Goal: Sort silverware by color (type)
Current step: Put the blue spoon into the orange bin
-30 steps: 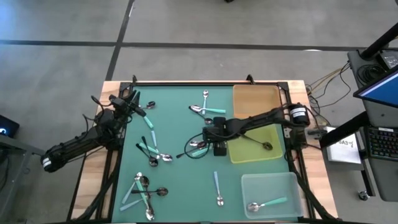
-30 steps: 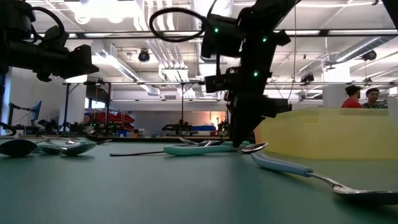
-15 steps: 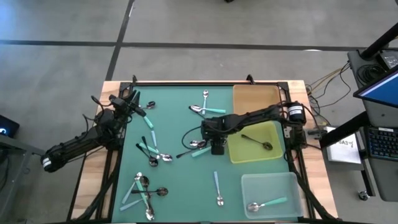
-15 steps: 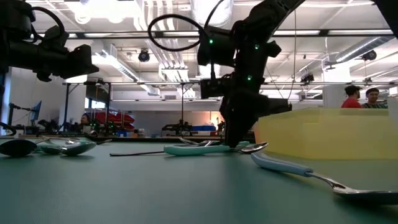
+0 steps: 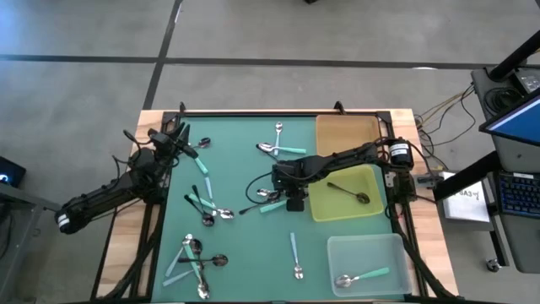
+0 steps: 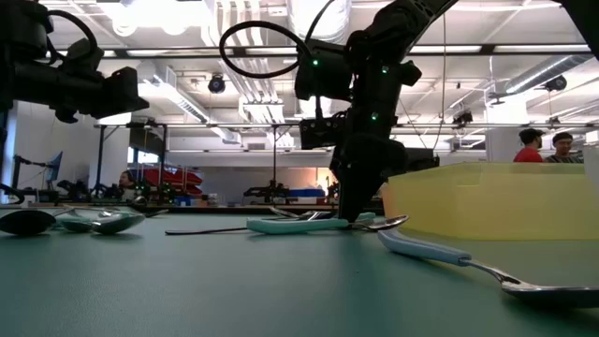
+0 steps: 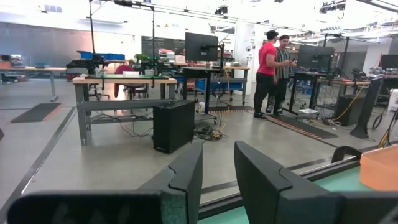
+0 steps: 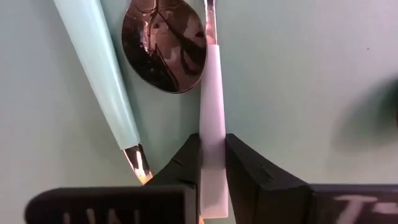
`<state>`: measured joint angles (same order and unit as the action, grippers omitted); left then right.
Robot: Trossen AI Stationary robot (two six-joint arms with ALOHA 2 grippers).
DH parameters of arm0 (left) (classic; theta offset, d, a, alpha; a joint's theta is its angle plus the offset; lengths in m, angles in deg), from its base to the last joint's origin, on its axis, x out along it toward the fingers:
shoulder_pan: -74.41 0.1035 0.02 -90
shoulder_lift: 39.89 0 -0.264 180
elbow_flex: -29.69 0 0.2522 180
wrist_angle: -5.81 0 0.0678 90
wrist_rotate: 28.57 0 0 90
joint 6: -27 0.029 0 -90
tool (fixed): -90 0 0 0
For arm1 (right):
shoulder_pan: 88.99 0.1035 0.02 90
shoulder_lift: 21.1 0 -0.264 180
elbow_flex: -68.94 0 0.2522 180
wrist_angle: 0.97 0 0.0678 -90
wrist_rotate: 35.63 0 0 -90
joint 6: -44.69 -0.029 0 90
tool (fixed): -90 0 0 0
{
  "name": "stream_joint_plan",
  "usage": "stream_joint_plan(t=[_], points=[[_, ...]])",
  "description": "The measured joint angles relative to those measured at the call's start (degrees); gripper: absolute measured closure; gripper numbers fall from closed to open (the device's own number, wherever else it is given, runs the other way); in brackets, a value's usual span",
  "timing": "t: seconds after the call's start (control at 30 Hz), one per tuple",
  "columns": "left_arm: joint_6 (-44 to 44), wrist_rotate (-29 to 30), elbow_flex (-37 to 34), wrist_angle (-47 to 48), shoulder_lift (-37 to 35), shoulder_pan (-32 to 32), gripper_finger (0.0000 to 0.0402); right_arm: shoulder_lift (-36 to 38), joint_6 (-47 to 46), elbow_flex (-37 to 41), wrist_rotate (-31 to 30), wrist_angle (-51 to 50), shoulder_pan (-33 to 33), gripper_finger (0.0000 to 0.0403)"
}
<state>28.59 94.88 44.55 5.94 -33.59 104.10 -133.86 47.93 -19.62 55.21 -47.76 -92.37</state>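
Note:
My right gripper [image 8: 210,149] is down on the green mat [image 5: 240,245] near its middle, shut on a spoon with a pale handle [image 8: 210,93]. Beside that spoon lie a dark spoon bowl [image 8: 163,53] and a teal-handled spoon [image 8: 99,74]. More silverware lies flat in loose groups on the mat: far middle [image 5: 280,149], left of centre [image 5: 205,207] and near left [image 5: 194,257]. At the far left edge my left gripper [image 7: 217,180] hangs above the mat, open, with nothing between its fingers. My right gripper pinches the pale handle [image 8: 210,127] between its two fingers, one on each long side. The fingers point down from above and lie across the handle. The spoon lies flat on the mat, its neck [image 8: 209,18] running away from the fingers.
A yellow tray [image 5: 371,207] right of my right gripper holds a dark spoon [image 5: 348,192]. A brown tray [image 5: 346,135] stands behind it. A clear tray [image 5: 367,249] at the near right holds a teal-handled spoon [image 5: 363,277]. People stand in the room beyond.
My right gripper has shifted a little toward the table's left edge and come down onto the spoons, and its fingers have closed on the pale handle. The spoons have stayed on the mat.

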Motion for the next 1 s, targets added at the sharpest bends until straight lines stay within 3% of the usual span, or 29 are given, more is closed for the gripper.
stream_joint_plan(t=[0.2, 0.33, 0.5, 0.7, 1.0], points=[[0.0, 0.0, 0.0, 0.0, 0.0, 0.0, 0.0325, 5.2, -1.2, -1.8, -1.4, -1.7, -0.4, 0.0369], [0.0, 0.0, 0.0, 0.0, 0.0, 0.0, 0.0325, 12.7, -1.8, -3.8, -2.2, -4.9, -1.4, 0.0369], [0.0, 0.0, 0.0, 0.0, 0.0, 0.0, 0.0325, 21.0, -2.2, -3.6, -7.8, -17.5, -4.2, 0.0369], [0.0, 0.0, 0.0, 0.0, 0.0, 0.0, 0.0325, 31.6, -6.2, -2.5, -15.0, -33.0, -13.5, 0.0369], [0.0, 0.0, 0.0, 0.0, 0.0, 0.0, 0.0325, 40.7, -2.2, 5.9, -14.6, -34.5, -30.3, 0.0369]])
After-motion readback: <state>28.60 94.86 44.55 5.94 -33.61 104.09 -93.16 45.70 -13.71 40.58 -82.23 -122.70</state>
